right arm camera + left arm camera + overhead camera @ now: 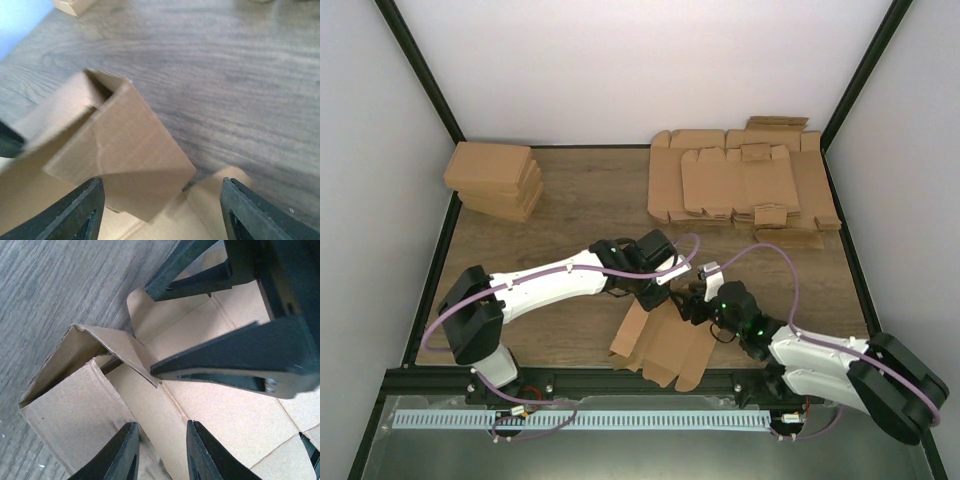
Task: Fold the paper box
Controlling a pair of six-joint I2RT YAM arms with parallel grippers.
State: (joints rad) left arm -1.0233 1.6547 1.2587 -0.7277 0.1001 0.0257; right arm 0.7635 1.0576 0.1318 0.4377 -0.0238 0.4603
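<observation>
1. The right gripper (162, 185) has its jaws wide apart and clamps nothing. A raised, folded corner of the paper box (660, 345) lies between and below its fingers, clear of at least one of them. This spread probably lets the gripper straddle the corner to press or square it rather than pinch it.

2. The left gripper (160, 460) has its fingers a narrow gap apart, just above a box panel. Whether a cardboard edge is pinched between them cannot be told. Its likely purpose is to steady the sheet while the other gripper works the corner.

3. The paper box lies at the near edge of the table (570, 210), between the two arm bases, and is partly formed. At its left end a side wall (75, 415) stands up and a flap (112, 342) leans over it. The remaining panels lie flat, so most folds appear not yet made.

4. The left arm (550, 285) reaches rightward from the near-left base, long and low, with its wrist turned down over the box's far edge. The right arm (810, 355) reaches leftward from the near-right base, with its elbow folded. The grippers sit just beside each other, so finger contact is the risk.

5. A stack of folded boxes (495, 180) sits far left and flat cardboard sheets (740, 180) far right. Both are well apart from the work.
</observation>
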